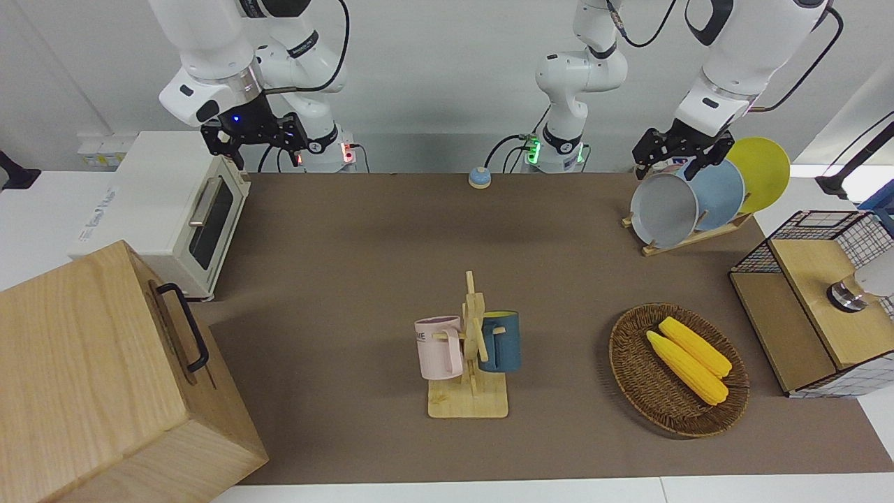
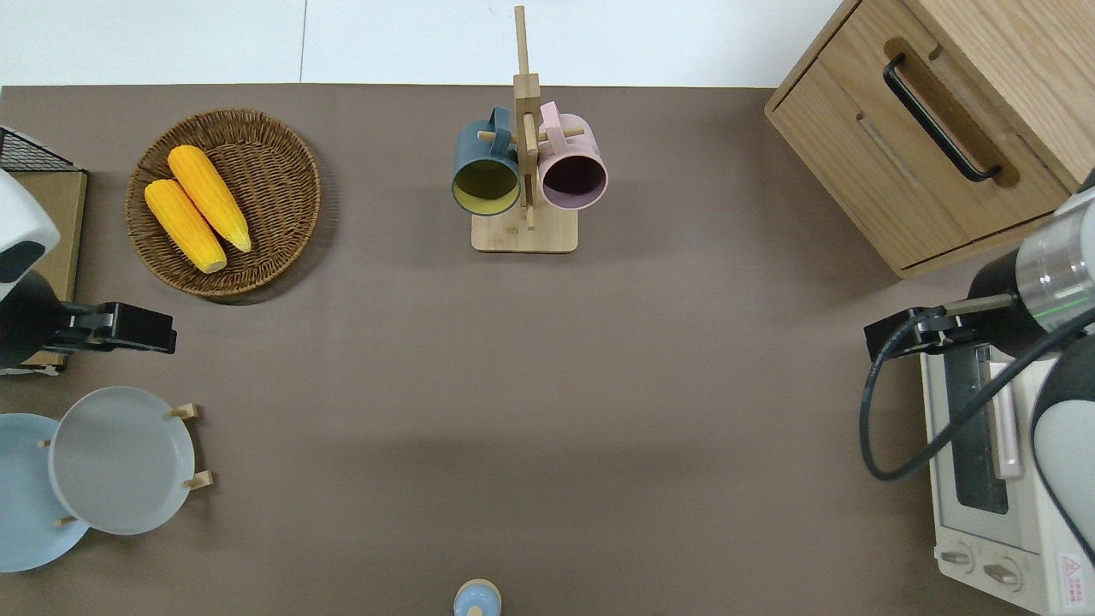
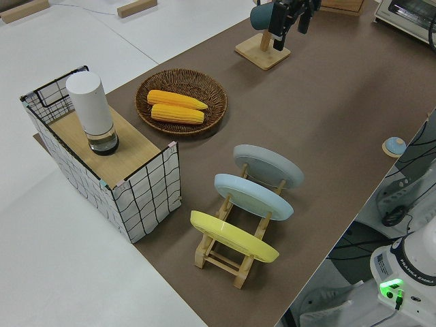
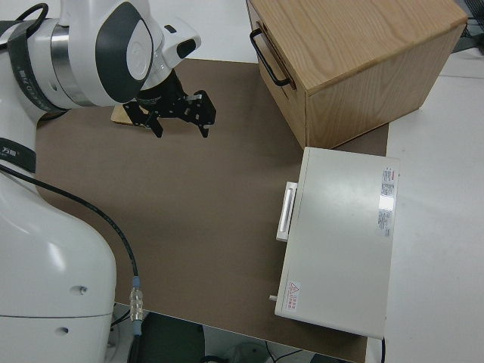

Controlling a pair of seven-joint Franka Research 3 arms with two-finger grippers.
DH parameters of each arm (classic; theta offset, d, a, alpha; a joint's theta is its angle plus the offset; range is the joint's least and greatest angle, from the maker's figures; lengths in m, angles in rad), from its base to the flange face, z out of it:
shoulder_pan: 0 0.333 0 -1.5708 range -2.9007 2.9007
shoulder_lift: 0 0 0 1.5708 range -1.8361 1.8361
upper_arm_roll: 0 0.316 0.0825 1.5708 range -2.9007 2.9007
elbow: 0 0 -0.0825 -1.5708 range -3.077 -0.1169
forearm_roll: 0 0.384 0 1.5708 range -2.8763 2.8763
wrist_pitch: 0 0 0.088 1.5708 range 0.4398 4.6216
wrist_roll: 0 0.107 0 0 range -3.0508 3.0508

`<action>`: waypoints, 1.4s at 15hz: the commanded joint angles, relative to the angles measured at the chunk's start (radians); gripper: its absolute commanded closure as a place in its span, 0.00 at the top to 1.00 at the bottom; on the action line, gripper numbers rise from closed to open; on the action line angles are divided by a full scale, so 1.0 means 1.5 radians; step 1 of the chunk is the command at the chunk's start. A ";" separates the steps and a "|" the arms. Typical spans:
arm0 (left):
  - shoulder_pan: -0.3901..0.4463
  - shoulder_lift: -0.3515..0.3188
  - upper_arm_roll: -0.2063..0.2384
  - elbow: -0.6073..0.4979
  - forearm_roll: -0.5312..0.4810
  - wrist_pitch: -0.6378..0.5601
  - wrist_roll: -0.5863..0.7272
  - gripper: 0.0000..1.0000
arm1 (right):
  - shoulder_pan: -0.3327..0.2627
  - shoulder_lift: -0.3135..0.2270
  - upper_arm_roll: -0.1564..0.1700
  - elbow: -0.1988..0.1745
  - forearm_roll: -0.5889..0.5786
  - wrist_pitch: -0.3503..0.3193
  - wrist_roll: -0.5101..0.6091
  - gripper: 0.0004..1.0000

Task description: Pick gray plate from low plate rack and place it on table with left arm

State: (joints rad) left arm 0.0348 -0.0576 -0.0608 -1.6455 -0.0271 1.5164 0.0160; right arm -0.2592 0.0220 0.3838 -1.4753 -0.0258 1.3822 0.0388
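1. Nearest my bases, a small blue bell (image 1: 479, 177) sits at the worktop (image 1: 363, 237) edge closest to me, about midway along it.
2. In the corner at my left arm's end of that same edge stands the low plate rack (image 1: 688, 237). It holds three plates on edge, leaning on its pegs: the yellow plate (image 1: 765, 171) nearest the end edge, the light blue plate (image 1: 719, 195) in the middle slot, and the gray plate (image 1: 663, 209) in the slot toward the worktop's middle.
3. My left gripper (image 1: 679, 155) hangs in the air with its jaws apart and nothing between them. In the front view it sits just above the top rims of the gray and light blue plates; in the overhead view it shows over bare worktop by the end edge, between the rack and the wicker basket (image 2: 224, 202). It touches no plate.
4. My right arm is parked, the right gripper (image 4: 180, 113) with jaws apart and empty.
5. At my right arm's end stands a white toaster oven (image 1: 167, 209).
6. Farther out, the basket holds two corn cobs (image 1: 688, 358), beside a wire-sided box (image 1: 814, 300) at the end edge.
7. Near the edge farthest from me, a wooden mug tree (image 1: 469, 363) carries a pink mug (image 1: 438, 347) and a dark blue mug (image 1: 500, 340).
8. A wooden cabinet (image 1: 98, 377) fills the corner farthest from me at my right arm's end.
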 commanded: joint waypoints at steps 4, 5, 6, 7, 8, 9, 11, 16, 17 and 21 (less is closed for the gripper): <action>0.001 -0.136 0.008 -0.184 -0.010 0.061 0.005 1.00 | -0.015 -0.002 0.014 0.005 -0.004 -0.007 0.008 0.98; 0.002 -0.152 0.008 -0.209 -0.010 0.075 0.006 1.00 | -0.015 -0.001 0.013 0.005 -0.004 -0.007 0.008 0.98; 0.003 -0.167 0.011 -0.229 -0.008 0.086 0.006 1.00 | -0.015 -0.001 0.014 0.005 -0.004 -0.007 0.008 0.98; 0.005 -0.182 0.023 -0.252 -0.004 0.101 0.007 1.00 | -0.015 -0.001 0.013 0.005 -0.004 -0.007 0.008 0.98; 0.006 -0.197 0.033 -0.270 -0.004 0.113 0.015 1.00 | -0.015 -0.001 0.014 0.005 -0.004 -0.008 0.008 0.98; 0.006 -0.207 0.045 -0.284 -0.002 0.118 0.034 1.00 | -0.015 -0.001 0.014 0.005 -0.004 -0.007 0.008 0.98; 0.010 -0.215 0.061 -0.300 0.013 0.122 0.049 1.00 | -0.015 -0.002 0.014 0.005 -0.004 -0.007 0.008 0.98; 0.010 -0.217 0.121 -0.313 0.056 0.141 0.062 1.00 | -0.015 -0.001 0.014 0.005 -0.004 -0.007 0.008 0.98; 0.010 -0.217 0.128 -0.321 0.066 0.150 0.063 1.00 | -0.015 -0.001 0.014 0.005 -0.004 -0.007 0.008 0.98; 0.023 -0.217 0.148 -0.350 0.097 0.197 0.062 1.00 | -0.015 -0.001 0.014 0.005 -0.004 -0.007 0.008 0.98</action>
State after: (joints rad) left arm 0.0502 -0.3545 0.1528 -2.1048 0.0752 1.7418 0.1019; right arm -0.2592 0.0220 0.3838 -1.4753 -0.0258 1.3822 0.0388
